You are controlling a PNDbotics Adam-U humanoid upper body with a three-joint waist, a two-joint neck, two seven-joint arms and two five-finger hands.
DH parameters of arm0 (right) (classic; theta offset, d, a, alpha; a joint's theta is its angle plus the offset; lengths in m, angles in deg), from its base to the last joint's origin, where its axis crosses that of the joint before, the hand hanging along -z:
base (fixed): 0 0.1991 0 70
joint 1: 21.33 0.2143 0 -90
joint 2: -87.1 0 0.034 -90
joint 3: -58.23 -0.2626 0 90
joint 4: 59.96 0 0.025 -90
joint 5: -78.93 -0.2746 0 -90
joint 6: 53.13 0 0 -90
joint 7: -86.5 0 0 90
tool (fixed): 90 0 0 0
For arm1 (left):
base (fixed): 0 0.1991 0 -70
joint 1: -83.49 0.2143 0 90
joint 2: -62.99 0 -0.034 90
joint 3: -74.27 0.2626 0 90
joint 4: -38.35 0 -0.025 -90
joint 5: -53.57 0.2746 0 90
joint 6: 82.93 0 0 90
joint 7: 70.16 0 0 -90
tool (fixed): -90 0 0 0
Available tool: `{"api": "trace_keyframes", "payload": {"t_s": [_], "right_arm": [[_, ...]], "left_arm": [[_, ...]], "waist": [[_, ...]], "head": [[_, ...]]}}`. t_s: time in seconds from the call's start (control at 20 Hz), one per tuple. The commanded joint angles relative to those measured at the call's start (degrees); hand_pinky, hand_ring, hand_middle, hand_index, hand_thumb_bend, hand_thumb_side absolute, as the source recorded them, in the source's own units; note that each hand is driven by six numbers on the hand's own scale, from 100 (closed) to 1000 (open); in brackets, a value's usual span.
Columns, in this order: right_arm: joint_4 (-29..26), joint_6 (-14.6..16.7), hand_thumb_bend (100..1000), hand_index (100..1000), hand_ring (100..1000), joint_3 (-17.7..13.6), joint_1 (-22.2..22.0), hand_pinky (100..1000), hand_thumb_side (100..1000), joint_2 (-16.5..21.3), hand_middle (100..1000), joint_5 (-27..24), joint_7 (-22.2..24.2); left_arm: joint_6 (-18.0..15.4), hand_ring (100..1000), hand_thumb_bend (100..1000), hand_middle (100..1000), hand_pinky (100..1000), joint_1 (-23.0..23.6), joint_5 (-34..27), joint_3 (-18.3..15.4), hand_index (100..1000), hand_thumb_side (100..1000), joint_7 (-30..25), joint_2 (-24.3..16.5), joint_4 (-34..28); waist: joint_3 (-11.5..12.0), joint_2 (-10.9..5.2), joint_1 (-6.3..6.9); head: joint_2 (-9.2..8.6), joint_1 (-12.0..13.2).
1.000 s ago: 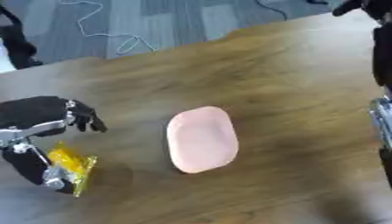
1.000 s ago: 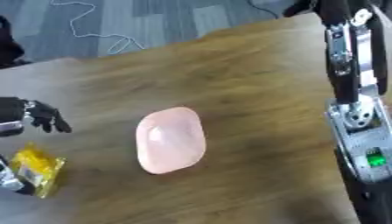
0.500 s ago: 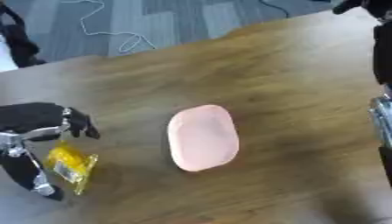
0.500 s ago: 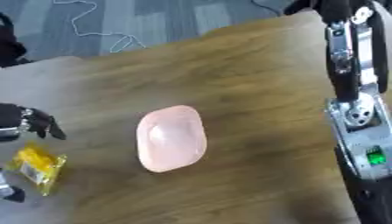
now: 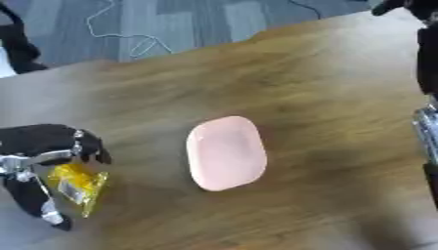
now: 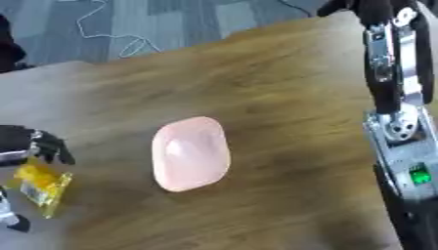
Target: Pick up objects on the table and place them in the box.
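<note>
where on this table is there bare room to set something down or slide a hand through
Bare wood runs between the pink dish and the right arm, and across the far table behind the dish. The left edge is crowded: the left hand sits at the yellow packet.

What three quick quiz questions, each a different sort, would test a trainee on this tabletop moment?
1. True or false: the pink dish lies on the wooden table.
2. The left hand is at the: A) yellow packet B) pink dish C) cable on the floor.
3. Fill in: no ____ to put things in shows in either view.

Key: 1 true; 2 A; 3 box.
</note>
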Motion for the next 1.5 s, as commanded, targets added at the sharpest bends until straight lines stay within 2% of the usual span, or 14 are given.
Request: {"api": "trace_keyframes", "payload": {"t_s": [0.05,0.25,0.45,0.6,0.85,1.2,1.5], "right_arm": [[-0.45,0.14,100,832,687,-0.28,0.9,553,923,0.92,751,-0.25,-0.03],[-0.45,0.18,100,832,687,-0.3,0.97,552,923,0.9,751,-0.24,-0.03],[-0.45,0.19,100,832,687,-0.3,1.06,552,923,0.96,751,-0.23,-0.08],[-0.45,0.18,100,832,687,-0.19,1.07,552,923,0.97,751,-0.34,0.03],[-0.45,0.15,100,832,687,-0.22,0.98,552,923,1.01,751,-0.32,0.1],[-0.45,0.13,100,833,688,-0.18,0.85,552,923,1.12,752,-0.32,0.15],[-0.45,0.12,100,833,688,-0.22,0.75,552,923,1.12,751,-0.31,0.14]], "left_arm": [[0.31,641,924,666,596,-0.13,-0.04,-0.65,809,276,0.91,0.65,0.57],[0.11,635,919,657,591,0.28,0.66,-0.51,802,276,1.74,2.59,2.96],[-0.83,636,921,655,598,0.84,1.8,0.01,796,273,1.89,2.88,4.97],[-2.27,653,937,662,637,0.64,5.94,-0.35,791,245,1.6,2.09,5.84],[-4.45,661,946,668,651,0.58,12.47,-1.2,791,240,2.49,1.25,7.82],[-6.36,679,948,682,680,0.27,17.23,-1.34,795,241,3.3,-0.02,8.38],[-6.76,684,949,683,695,0.13,20.82,-1.91,789,246,4.09,-0.03,8.25]], "waist": [[0.1,-0.73,-0.35],[-0.1,-0.61,-0.51],[-0.36,-0.45,-0.6],[-0.27,-0.44,-0.53],[-0.14,-0.47,-0.53],[0.02,-0.61,-0.31],[0.1,-0.62,-0.1]], "head": [[-0.22,-0.49],[-0.29,-0.64],[-0.27,-0.64],[-0.19,-0.63],[-0.1,-0.65],[0.07,-0.66],[0.14,-0.81]]}}
